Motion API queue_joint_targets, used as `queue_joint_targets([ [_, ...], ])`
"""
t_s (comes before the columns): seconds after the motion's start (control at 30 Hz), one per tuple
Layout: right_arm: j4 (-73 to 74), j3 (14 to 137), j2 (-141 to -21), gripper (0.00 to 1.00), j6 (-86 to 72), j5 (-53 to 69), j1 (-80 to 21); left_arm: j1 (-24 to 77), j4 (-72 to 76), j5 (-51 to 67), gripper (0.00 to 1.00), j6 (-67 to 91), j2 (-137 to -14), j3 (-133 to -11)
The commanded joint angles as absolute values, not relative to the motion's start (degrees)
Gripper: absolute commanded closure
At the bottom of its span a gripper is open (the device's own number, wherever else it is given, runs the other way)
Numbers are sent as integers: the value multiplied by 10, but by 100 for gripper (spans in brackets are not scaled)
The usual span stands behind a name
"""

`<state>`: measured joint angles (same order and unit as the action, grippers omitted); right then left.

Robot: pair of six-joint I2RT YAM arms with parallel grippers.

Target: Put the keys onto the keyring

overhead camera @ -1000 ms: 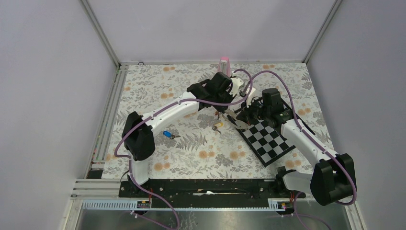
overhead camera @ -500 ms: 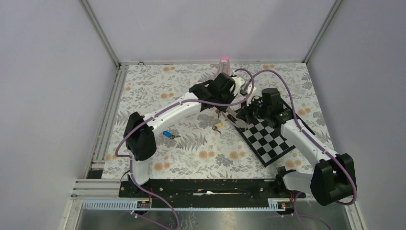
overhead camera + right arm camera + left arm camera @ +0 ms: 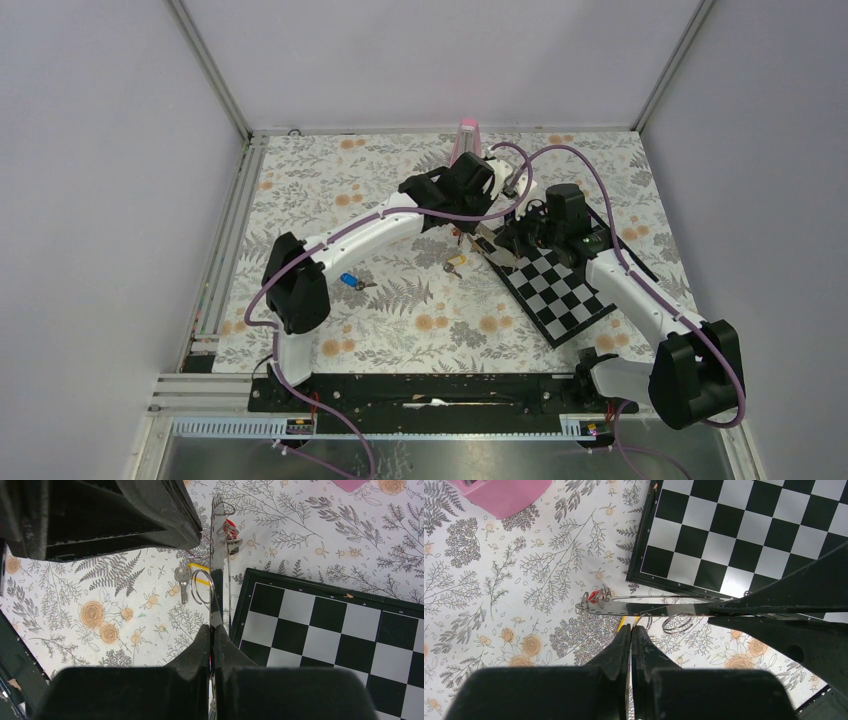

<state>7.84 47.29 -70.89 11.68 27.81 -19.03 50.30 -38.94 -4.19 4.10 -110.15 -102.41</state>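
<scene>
The keyring [image 3: 218,555], a thin grey strap seen edge-on with a red piece [image 3: 229,527] and a silver ring [image 3: 202,587], juts ahead of the right hand [image 3: 212,630], which is clamped on it. The left hand [image 3: 630,632] is pressed closed just beside the strap; whether it pinches anything is unclear. The yellow key [image 3: 199,573] lies on the desk [image 3: 400,320] beneath both hands, and the blue key [image 3: 349,280] lies well apart.

surface, floral-printed covering [image 3: 524,570]: matt, smooth
flat grey-black keyring strap [image 3: 644,606]: glossy, reflective face
thin silver wire rings [image 3: 676,624]: bright polished metal
black-and-white chequered board [image 3: 744,530]: smooth, faint sheen
pink block [image 3: 499,495]: matt plastic
yellow key head [image 3: 200,573]: smooth plastic
</scene>
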Motion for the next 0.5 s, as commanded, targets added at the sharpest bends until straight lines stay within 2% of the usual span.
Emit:
queue_joint_targets([
  [0.0,35,479,-693,100,111,272,-198,516,-376,-25,100,38,-1105,-1048],
  [0.47,28,468,-687,100,114,263,-197,512,-362,9,100,56,-1090,-1036],
])
